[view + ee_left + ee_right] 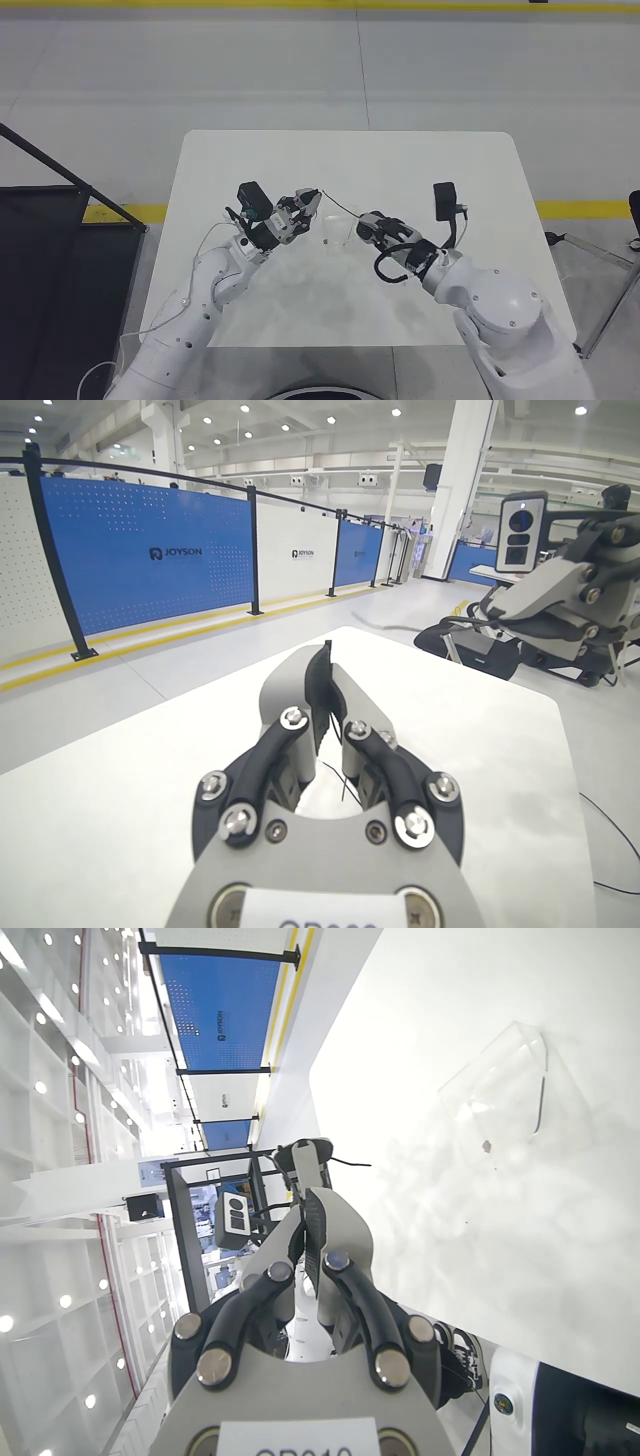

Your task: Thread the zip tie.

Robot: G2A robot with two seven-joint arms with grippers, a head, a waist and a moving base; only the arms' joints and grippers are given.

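Note:
The zip tie (338, 204) is a thin black strand stretched above the white table (450, 170), running from one gripper's tips to the other's. My left gripper (308, 200) is shut on one end. In the left wrist view the tie's black end (328, 646) sticks out past the tips of that gripper (327, 660), and a thin strand runs back between the pads. My right gripper (362, 222) is shut, with the strand reaching its tips. From the right wrist, the shut right gripper (309, 1200) sits close to the left gripper (305, 1153), where a short black strand (355, 1163) pokes out.
A clear plastic piece (500, 1083) (335, 232) lies flat on the table just below the two grippers. The table's far edge (350, 133) gives way to grey floor. Black fence posts and blue panels stand well off to the side.

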